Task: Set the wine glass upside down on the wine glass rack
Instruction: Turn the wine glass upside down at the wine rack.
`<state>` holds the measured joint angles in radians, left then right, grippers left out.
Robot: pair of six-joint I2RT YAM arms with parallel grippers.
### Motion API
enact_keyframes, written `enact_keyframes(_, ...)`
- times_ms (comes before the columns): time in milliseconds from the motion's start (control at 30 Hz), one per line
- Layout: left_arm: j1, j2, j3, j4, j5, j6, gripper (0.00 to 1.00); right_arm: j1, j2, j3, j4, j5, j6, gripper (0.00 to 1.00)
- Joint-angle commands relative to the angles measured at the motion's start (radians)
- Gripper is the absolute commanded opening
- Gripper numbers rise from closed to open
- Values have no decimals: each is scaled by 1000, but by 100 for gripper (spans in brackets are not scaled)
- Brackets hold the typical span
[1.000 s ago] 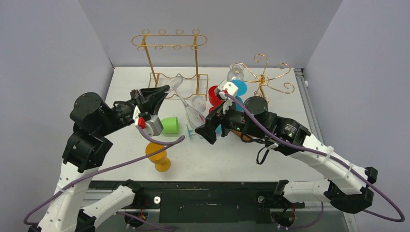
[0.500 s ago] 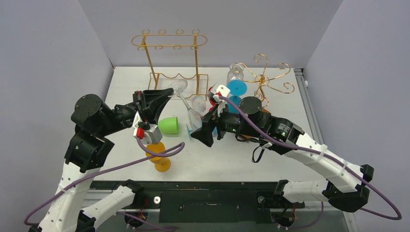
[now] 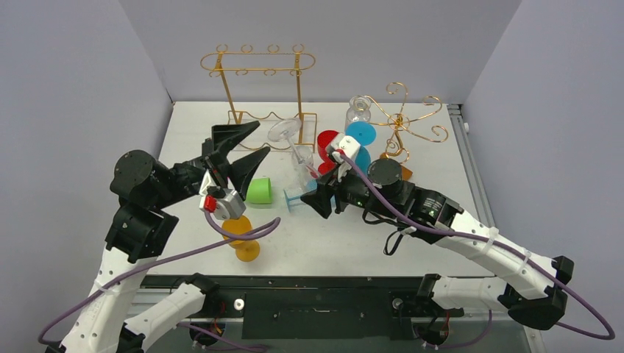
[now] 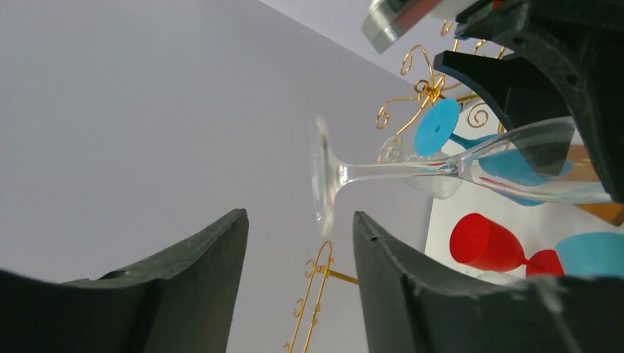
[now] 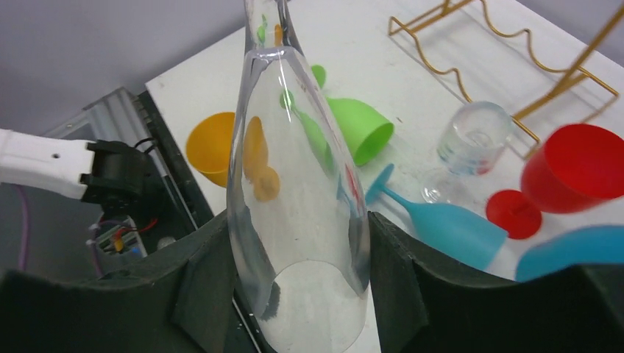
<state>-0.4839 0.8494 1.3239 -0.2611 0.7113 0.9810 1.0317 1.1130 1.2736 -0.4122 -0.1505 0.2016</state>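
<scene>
The clear wine glass [image 3: 294, 151] hangs tilted above the table, foot up and to the left. Its bowl [image 5: 298, 220] sits between the two fingers of my right gripper [image 5: 294, 294], which is shut on it. My left gripper [image 3: 243, 147] stands open just left of the glass foot [image 4: 321, 176], which lies beyond its fingertips and touches neither. In the left wrist view nothing is between the open left gripper [image 4: 298, 220] fingers. The tall gold wine glass rack [image 3: 257, 62] stands at the back of the table.
A curled gold stand [image 3: 401, 114] with a clear glass [image 3: 358, 110] is at the back right. On the table lie a green cup [image 3: 259, 190], an orange goblet [image 3: 241, 237], a red goblet [image 3: 327, 141], blue glasses [image 3: 360, 134] and a small clear glass [image 5: 471, 136].
My left gripper has let go of the glass foot, opened and drawn back a little. The right gripper has closed on the bowl, and the glass has shifted right.
</scene>
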Motion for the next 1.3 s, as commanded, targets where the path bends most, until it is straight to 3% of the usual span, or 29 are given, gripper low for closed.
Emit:
enact_keyframes(0, -4, -39, -13, 205, -28, -103, 73, -17, -92, -54, 90, 199, -19, 12)
enact_keyframes(33, -4, -39, -13, 210, -34, -113, 88, -19, -106, -68, 92, 221, -22, 11)
enact_keyframes(67, -4, -39, -13, 211, -39, -118, 96, -23, -122, -85, 95, 241, -24, 10)
enact_keyframes(100, -4, -39, -13, 214, -44, -123, 97, -28, -139, -108, 98, 264, -26, 9)
enact_keyframes(333, -5, -42, -22, 208, -75, -230, 96, -55, -356, -354, 195, 427, -27, 2)
enact_keyframes(633, -5, -64, -90, 205, -86, -255, 96, -117, -613, -592, 172, 606, 25, 0)
enact_keyframes(1000, -5, -60, -115, 209, -85, -256, 96, -173, -725, -779, 240, 828, 75, 0)
enact_keyframes(1267, -5, -49, -123, 214, -78, -258, 96, -253, -677, -811, 333, 830, 74, 0)
